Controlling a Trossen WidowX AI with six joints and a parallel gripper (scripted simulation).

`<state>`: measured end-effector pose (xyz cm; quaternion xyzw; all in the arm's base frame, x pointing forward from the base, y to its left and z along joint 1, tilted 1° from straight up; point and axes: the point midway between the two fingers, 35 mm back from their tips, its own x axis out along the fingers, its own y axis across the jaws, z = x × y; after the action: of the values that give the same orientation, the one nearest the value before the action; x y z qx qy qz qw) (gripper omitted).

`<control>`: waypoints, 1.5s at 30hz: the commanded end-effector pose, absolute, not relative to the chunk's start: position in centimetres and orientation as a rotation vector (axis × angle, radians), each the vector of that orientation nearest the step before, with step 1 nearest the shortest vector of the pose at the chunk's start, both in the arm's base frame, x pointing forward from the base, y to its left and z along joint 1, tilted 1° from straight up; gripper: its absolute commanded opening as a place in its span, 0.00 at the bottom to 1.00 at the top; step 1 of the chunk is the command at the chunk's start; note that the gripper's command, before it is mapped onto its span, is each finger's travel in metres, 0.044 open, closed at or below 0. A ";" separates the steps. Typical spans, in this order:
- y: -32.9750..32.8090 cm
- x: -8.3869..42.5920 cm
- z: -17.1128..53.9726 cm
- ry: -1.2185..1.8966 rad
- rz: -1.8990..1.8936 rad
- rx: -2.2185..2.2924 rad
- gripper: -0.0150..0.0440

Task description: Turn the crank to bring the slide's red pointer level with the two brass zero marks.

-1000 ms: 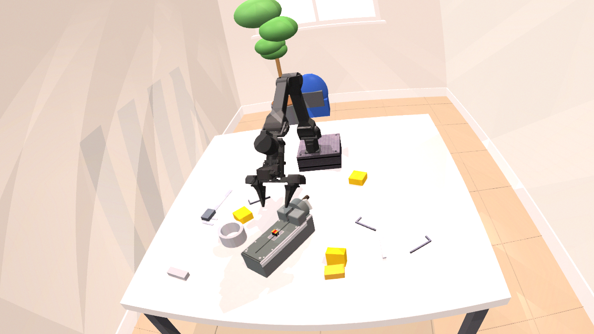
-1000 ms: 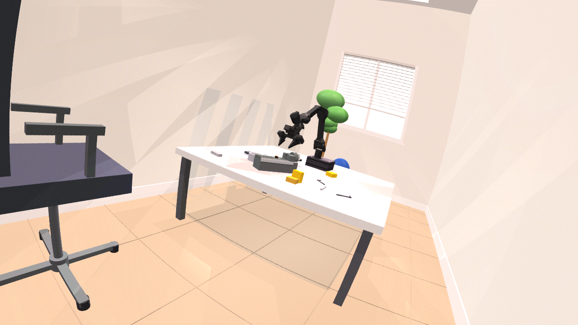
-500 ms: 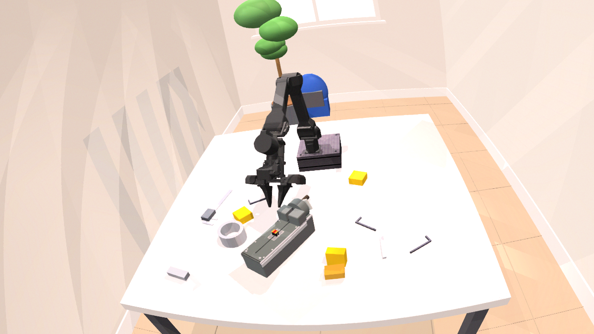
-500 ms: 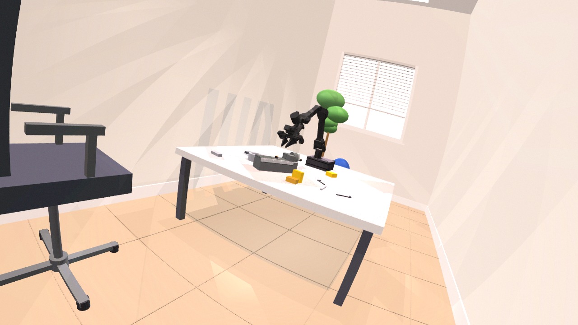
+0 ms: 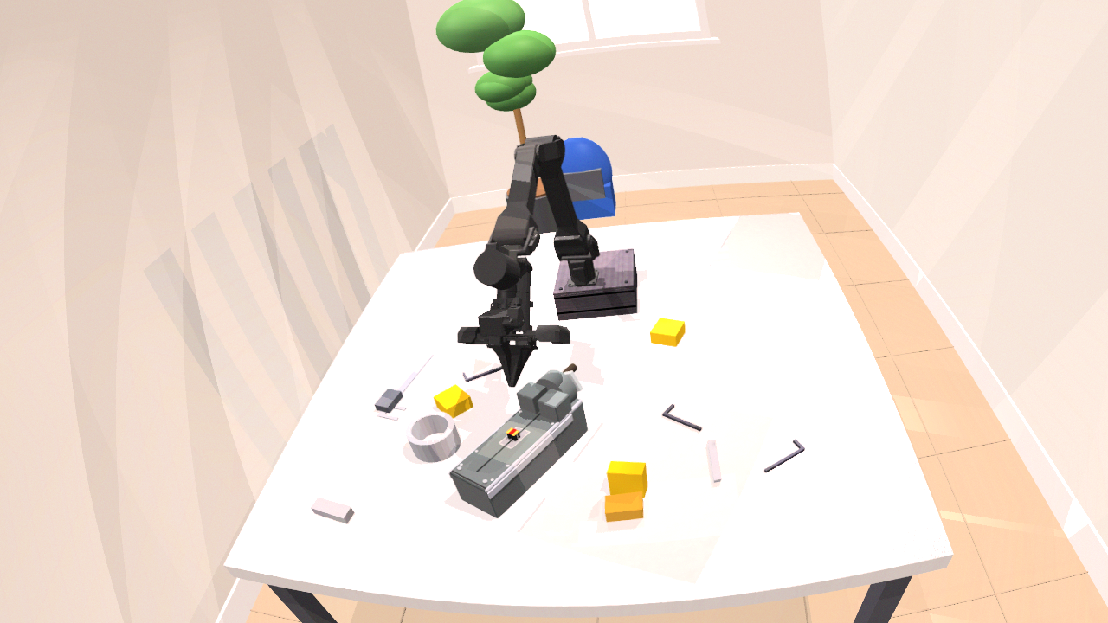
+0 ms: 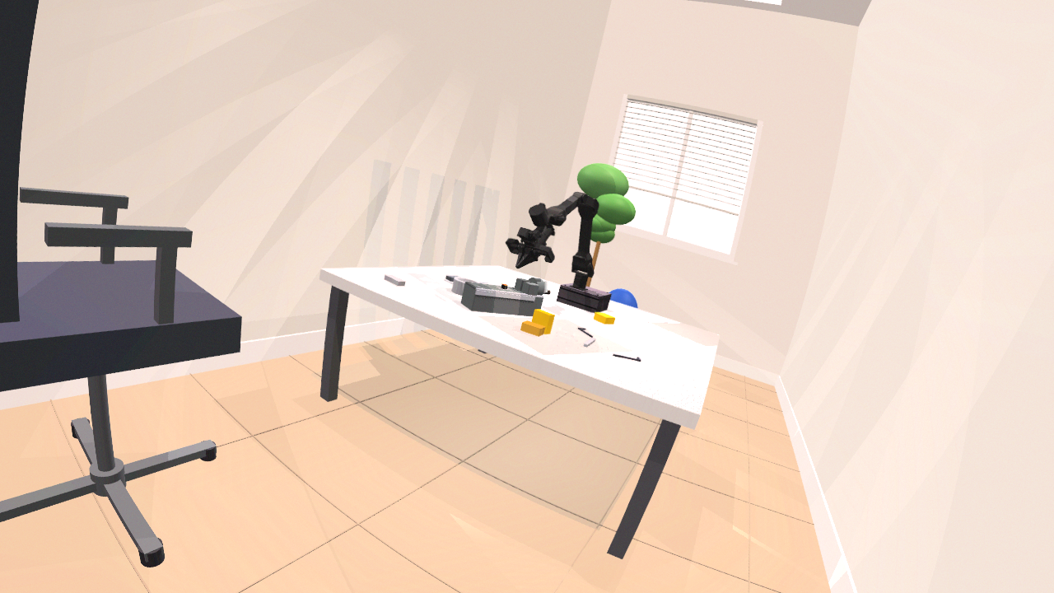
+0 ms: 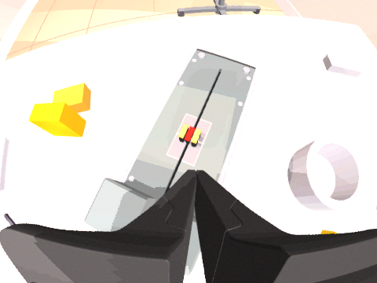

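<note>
The grey machine [image 5: 534,467] [image 6: 492,298] [image 7: 204,96] stands on the table, with a slot along its top. The red pointer [image 5: 512,432] [image 7: 190,134] sits between the two brass zero marks, the left one [image 7: 184,132] and the right one [image 7: 196,136], and looks about level with them; a tiny offset cannot be ruled out. The crank's brown handle [image 5: 570,369] [image 6: 547,292] sticks out at the machine's end towards the arm's base; it is out of the wrist view. My gripper [image 5: 512,383] [image 6: 520,265] [image 7: 195,178] is shut and empty, above the machine's crank end, apart from the handle.
A grey ring [image 5: 434,437] [image 7: 341,173] and a yellow block [image 5: 452,400] lie beside the machine. Two stacked-looking blocks [image 5: 626,478] [image 7: 59,118] lie on its other side. Another yellow block [image 5: 666,332] lies near the arm's base. Dark hex keys [image 5: 683,418] [image 5: 783,457] lie farther right.
</note>
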<state>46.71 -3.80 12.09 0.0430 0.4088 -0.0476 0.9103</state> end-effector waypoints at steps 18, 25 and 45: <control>-3.8 46.7 12.1 0.843 -0.098 0.089 0.79; -3.8 46.7 14.5 0.843 -0.097 0.089 1.00; -3.7 46.5 17.0 0.843 -0.098 0.089 1.00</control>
<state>46.47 -3.76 16.89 0.0429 0.4097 -0.0474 0.9100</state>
